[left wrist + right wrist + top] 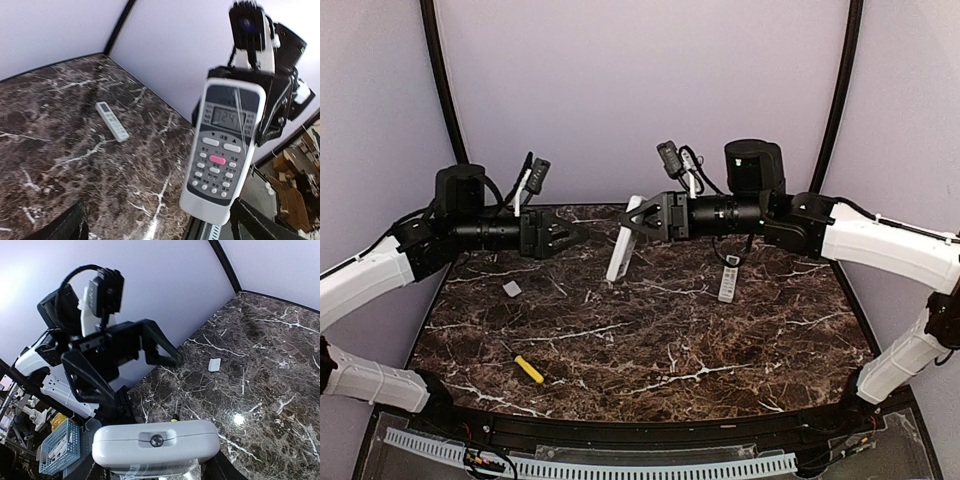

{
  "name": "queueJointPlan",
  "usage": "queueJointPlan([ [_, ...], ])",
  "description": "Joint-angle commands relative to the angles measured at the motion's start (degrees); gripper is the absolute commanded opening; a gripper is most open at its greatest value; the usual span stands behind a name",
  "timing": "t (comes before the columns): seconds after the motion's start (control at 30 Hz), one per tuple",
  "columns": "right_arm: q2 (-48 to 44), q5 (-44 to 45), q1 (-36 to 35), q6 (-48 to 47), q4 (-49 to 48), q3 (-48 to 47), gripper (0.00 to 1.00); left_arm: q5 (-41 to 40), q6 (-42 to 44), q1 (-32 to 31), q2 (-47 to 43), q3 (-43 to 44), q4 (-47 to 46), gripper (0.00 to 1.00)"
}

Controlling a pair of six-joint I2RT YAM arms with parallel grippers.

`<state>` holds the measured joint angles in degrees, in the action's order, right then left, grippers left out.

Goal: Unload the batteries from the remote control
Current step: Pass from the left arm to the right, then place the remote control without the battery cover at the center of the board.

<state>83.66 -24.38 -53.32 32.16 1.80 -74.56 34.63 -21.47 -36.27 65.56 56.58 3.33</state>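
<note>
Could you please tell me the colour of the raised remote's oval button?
The button on that remote is pink, clearest in the left wrist view.

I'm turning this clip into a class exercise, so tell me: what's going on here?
The right gripper holds a white remote control with a display up above the marble table, button side facing the left gripper, which stands open and apart from it. A second remote lies on the table, with a small cover and a yellow-handled screwdriver. No batteries are in view.
</note>
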Motion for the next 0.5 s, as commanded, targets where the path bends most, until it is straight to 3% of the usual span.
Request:
queueJointPlan([
  [0.0,-0.5,7.9,0.3,-2.4,12.1,-4.8,0.13,-5.5,7.5,6.0,-5.6,4.6,12.5,0.99],
  [0.27,10.6,19.9,0.3,2.6,30.1,-14.8,0.07,-13.9,10.2,14.1,-6.7,6.1,17.6,0.99],
  [0.47,17.2,19.7,0.3,7.4,34.2,-17.9,0.06,-18.2,5.5,23.5,-7.3,0.6,15.0,0.99],
])
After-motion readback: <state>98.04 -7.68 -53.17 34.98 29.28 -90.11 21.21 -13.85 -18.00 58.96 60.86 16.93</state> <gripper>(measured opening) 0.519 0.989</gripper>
